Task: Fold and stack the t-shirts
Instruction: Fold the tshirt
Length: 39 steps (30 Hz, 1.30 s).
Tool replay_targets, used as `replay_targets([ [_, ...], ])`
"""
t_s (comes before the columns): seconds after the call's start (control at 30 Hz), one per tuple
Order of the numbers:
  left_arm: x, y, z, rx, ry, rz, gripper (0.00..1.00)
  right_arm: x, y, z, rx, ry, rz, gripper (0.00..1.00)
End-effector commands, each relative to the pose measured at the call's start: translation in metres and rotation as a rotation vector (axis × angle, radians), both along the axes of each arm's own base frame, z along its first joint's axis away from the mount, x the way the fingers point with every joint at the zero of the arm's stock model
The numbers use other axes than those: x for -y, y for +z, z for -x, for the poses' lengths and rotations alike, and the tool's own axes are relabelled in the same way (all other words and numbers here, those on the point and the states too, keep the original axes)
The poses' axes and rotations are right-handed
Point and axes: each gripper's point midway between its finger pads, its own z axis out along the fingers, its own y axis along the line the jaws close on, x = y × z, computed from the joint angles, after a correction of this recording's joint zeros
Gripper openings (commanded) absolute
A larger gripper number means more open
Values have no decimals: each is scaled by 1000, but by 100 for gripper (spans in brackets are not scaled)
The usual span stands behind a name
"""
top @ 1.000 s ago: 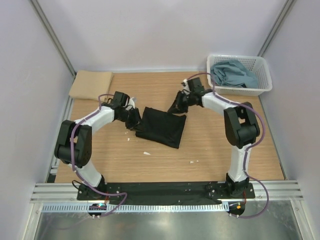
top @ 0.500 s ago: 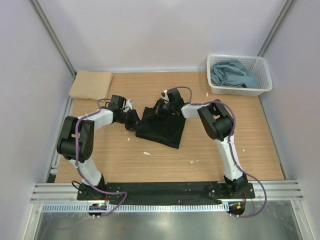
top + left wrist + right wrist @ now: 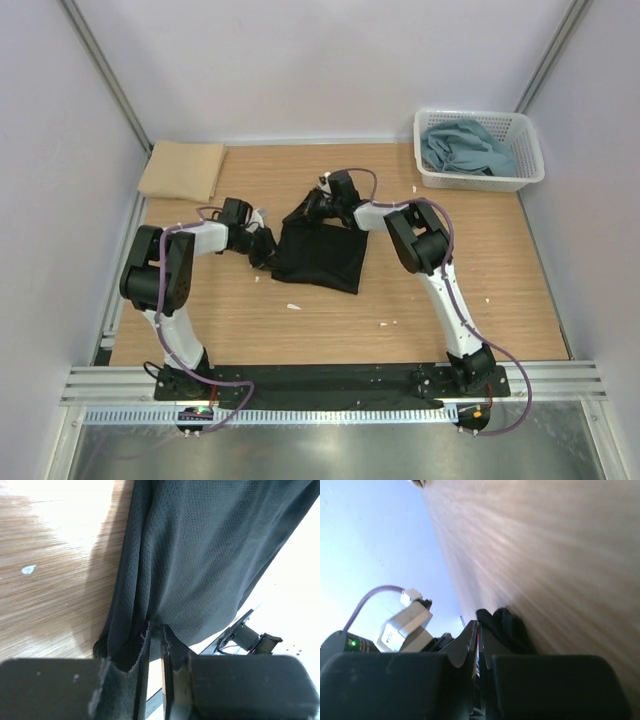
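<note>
While our left hand (image 3: pixel 265 247) pinches the black shirt (image 3: pixel 322 258) at its left edge, our right hand (image 3: pixel 310 208) pinches the far edge.

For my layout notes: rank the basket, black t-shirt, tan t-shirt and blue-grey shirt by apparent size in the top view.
1. white basket
2. black t-shirt
3. tan t-shirt and blue-grey shirt: too alike to rank; the blue-grey one is bunched up.

Top camera high, looking down on light wooden tabletop (image 3: pixel 250 325). Wrist cameras low, close; all share black cloth t-shirt (image 3: pixel 320 255).
</note>
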Motion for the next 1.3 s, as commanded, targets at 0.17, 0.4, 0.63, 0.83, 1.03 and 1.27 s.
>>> replay_targets([
  [0.17, -3, 19, -8, 42, 10, 44, 16, 16, -14, -29, -6, -47, 126, 9],
  [0.4, 4, 69, -41, 139, 20, 126, 20, 55, 52, -58, 130, -45, 264, 11],
  [0.63, 15, 58, -64, 108, 46, 200, 19, 75, 90, -6, 160, 55, 269, 13],
  [0.83, 8, 28, -69, 72, 78, 182, 17, 56, 78, 85, 106, 224, 170, 11],
  [1.03, -6, -1, -68, 22, 105, 152, 15, 61, 29, 148, 16, 304, 147, 10],
  [1.27, -12, -12, -61, 5, 92, 99, 13, 81, -7, 162, -10, 316, 228, 8],
])
